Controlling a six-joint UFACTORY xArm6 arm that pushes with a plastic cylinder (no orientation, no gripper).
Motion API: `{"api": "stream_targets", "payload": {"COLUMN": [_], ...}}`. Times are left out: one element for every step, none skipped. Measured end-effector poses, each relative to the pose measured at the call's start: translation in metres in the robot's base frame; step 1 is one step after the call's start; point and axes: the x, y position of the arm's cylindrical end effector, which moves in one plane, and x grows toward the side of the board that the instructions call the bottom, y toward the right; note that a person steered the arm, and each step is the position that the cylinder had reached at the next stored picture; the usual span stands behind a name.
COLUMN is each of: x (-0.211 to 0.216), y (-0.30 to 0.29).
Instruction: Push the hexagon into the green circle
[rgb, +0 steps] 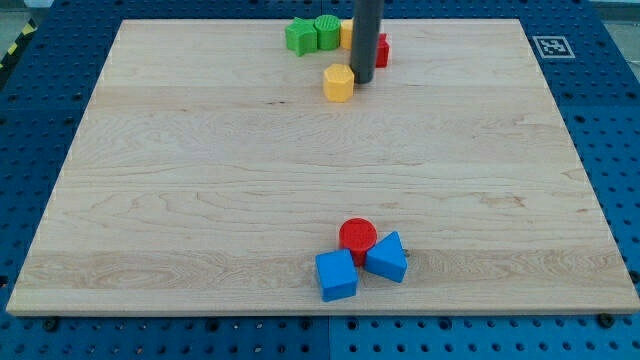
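A yellow hexagon block (339, 82) lies near the view's top, just below a cluster of blocks. The green circle block (327, 31) sits in that cluster, above and slightly left of the hexagon, with a gap between them. My tip (361, 80) is at the hexagon's right side, touching it or nearly so. The dark rod rises from there to the view's top edge and hides part of the cluster.
A green star-like block (298, 37) is left of the green circle. A yellow block (346, 32) and a red block (381, 50) peek from behind the rod. Near the view's bottom are a red cylinder (358, 236), a blue cube (336, 275) and another blue block (387, 258).
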Motion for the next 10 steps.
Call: {"api": "stream_targets", "payload": {"x": [0.023,0.081,0.094,0.07,0.047,0.045,0.071,0.051,0.015,0.005], "y": [0.013,0.029,0.01,-0.017,-0.025,-0.025,-0.023,-0.022,-0.022,-0.022]}}
